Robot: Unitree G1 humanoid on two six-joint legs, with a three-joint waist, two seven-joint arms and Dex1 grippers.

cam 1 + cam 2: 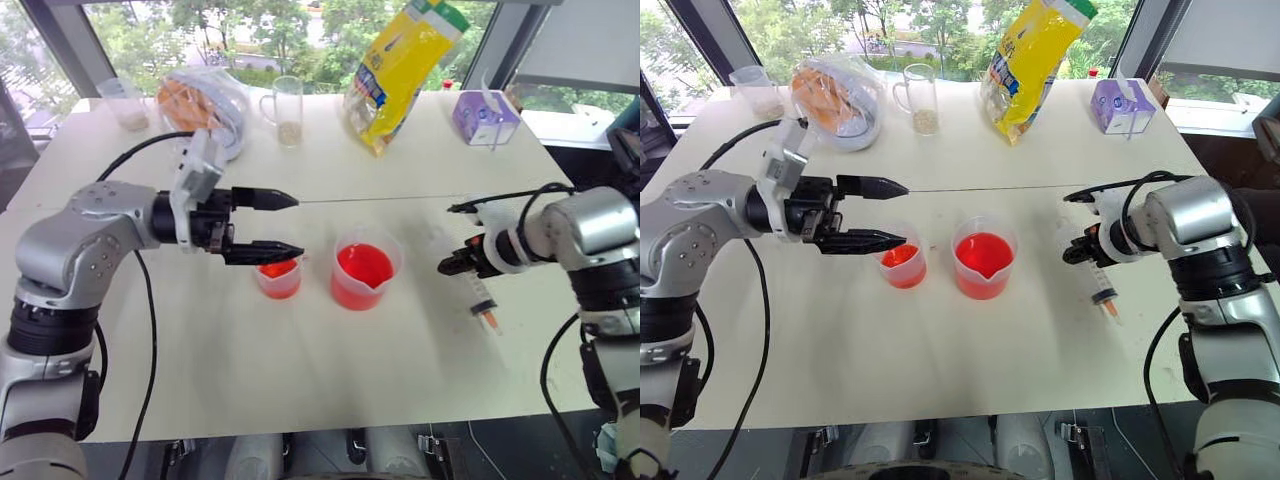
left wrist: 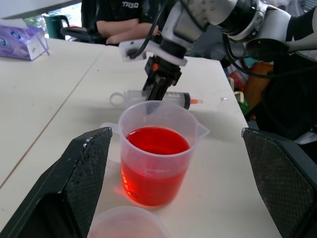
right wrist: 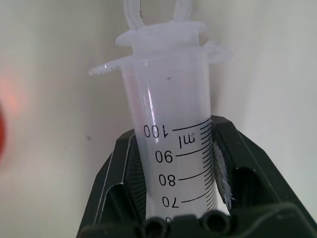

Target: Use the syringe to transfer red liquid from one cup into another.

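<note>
The syringe [image 1: 478, 296] lies flat on the white table [image 1: 300, 370] at the robot's right, its orange-red tip toward the near edge. The right gripper [image 1: 450, 264] has its two black fingers [image 3: 121, 173] pressed against the sides of the clear barrel, near the flange end. To the left, near the table's middle, stands the spouted beaker [image 1: 364, 270] holding red liquid [image 1: 362, 264]. Just beside it on its left is the smaller cup [image 1: 279, 277], also holding some red liquid. The left gripper [image 1: 288, 225] hangs over that cup with its fingers spread wide, holding nothing. Further back, a handled mug [image 1: 285, 110] and a yellow bag [image 1: 400, 70] stand by the window.
</note>
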